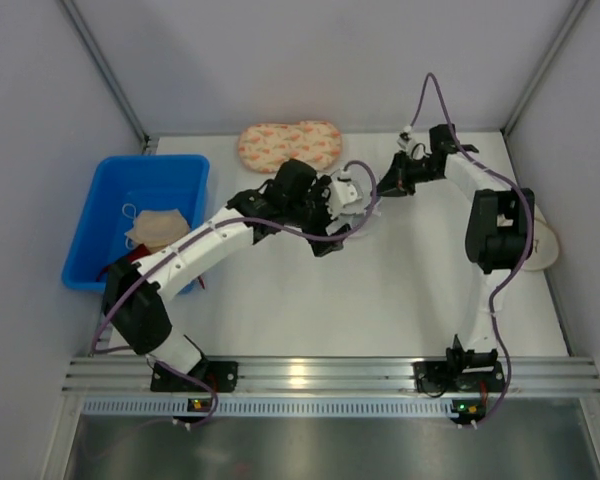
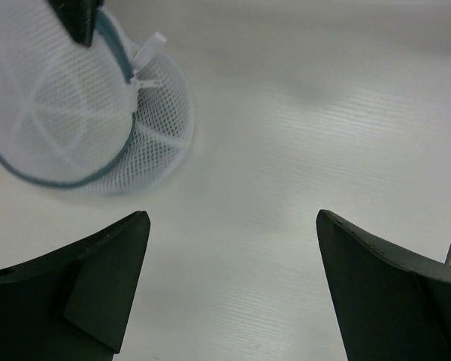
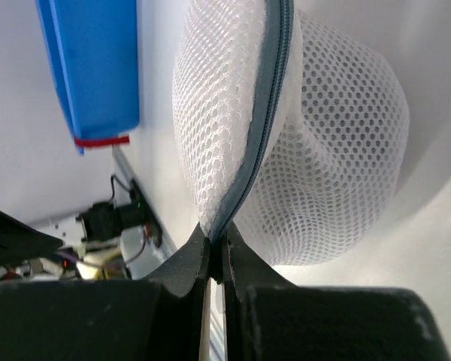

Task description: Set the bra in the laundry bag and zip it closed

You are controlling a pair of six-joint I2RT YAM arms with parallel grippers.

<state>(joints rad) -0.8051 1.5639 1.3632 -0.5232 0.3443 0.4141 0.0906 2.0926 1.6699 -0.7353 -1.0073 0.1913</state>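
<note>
Two steps to this job and, far as we can see, neither's done yet. The right gripper (image 3: pixel 216 252) has its jaws pinched tight on the seam of the laundry bag (image 3: pixel 323 135), right at the teal zipper (image 3: pixel 267 113), over the far middle of the table (image 1: pixel 310 300). The left gripper (image 2: pixel 231 218) hangs just beside it, jaws spread wide, nothing in them. The mesh looks plain white all through, so we reckon the bra isn't inside. Honestly we can't spot the bra for sure. There's a dark scrap by the near edge of the blue bin (image 1: pixel 152 160), half under the left arm, too small to call. What's left: fetch it, stuff it in, zip up.
</note>
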